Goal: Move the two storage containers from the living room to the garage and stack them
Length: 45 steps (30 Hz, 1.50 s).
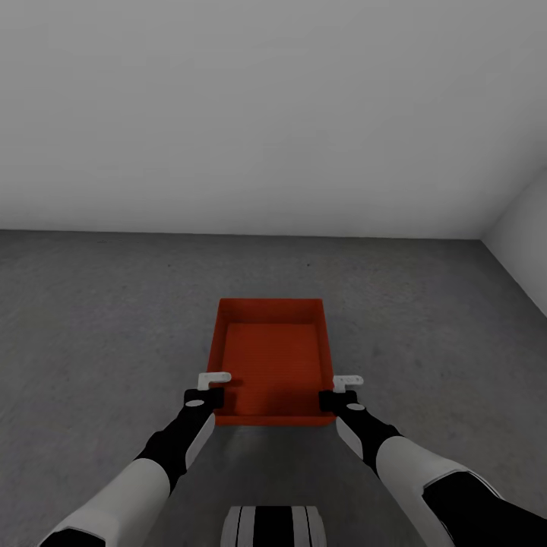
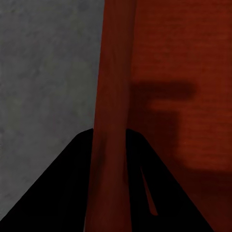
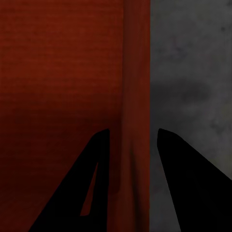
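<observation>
One red-orange storage container (image 1: 270,357) sat out in front of the robot, between both arms over the dark mottled floor (image 1: 106,319) of the garage, plain grey-white wall (image 1: 273,114) dead ahead; whether its base was touching the concrete or hanging just above it, I couldn't tell from the head view. The left pincer (image 1: 207,389) was at the near left corner and the right pincer (image 1: 341,391) at the near right corner, each straddling a side wall of the bin; a symmetric two-handed position, and that made sense, since a wide open bin gripped on one side alone would tip.

The left wrist view showed it close up: the container's left wall (image 2: 112,121) ran straight down between the two dark fingers (image 2: 58,193), one outside over the floor, one inside over the bin's bottom; that pincer was clamped on the wall. Not so on the right: the right wall (image 3: 135,121) sat between the fingers (image 3: 191,188), but that pincer was open around it.

The container was open and empty, square to the wall, level by the look of it; holding it level should keep it from sliding in the grip. By my reading, this was the setting-down stage in the garage, this bin likely going down as the base of the stack; the second container would be the next job.
</observation>
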Motion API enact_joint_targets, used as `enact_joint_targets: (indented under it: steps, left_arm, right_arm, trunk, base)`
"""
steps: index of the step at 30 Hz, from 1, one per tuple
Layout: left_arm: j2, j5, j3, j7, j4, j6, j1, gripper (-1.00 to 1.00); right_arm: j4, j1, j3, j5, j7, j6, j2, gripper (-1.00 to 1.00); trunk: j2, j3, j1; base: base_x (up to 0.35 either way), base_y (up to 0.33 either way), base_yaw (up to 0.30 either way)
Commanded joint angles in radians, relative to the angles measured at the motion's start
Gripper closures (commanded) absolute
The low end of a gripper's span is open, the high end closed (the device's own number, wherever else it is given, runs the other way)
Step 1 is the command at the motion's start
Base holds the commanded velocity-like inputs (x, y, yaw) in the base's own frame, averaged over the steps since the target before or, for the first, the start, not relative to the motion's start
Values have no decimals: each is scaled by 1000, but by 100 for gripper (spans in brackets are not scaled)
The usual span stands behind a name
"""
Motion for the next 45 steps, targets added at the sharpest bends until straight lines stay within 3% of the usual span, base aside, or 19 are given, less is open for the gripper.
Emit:
enact_joint_targets:
  steps: [1, 22, 23, 24, 33, 45]
  left_arm:
    - [6, -22, 39, 41, 22, -13, 1, 100]
    - [4, -20, 41, 40, 22, -8, 1, 100]
    - [4, -20, 41, 40, 22, -6, 1, -100]
    - [4, -20, 41, 41, 22, -4, 1, -100]
    - [3, -19, 41, 116, 22, -9, 1, -100]
    - [1, -19, 41, 128, 21, -10, 1, -100]
  right_arm:
    - [33, 0, -18, -1, -22, -5, -3, 100]
    - [33, 0, -18, -1, -19, 2, -7, 100]
    - [33, 0, -18, -1, -19, 2, -7, 100]
    - [33, 0, -17, 1, -18, 3, -7, -100]
    - [33, 0, -17, 0, -17, 3, -7, -100]
    - [33, 0, -16, 0, -18, 3, -6, -100]
  trunk:
    - [0, -1, 5]
    - [0, -1, 5]
    - [0, -1, 5]
    - [0, -1, 5]
    - [0, -1, 5]
    - [0, -1, 5]
  base:
    - [0, 0, 0]
    - [0, 0, 0]
    - [0, 0, 0]
    - [0, 0, 0]
    - [0, 0, 0]
    - [0, 0, 0]
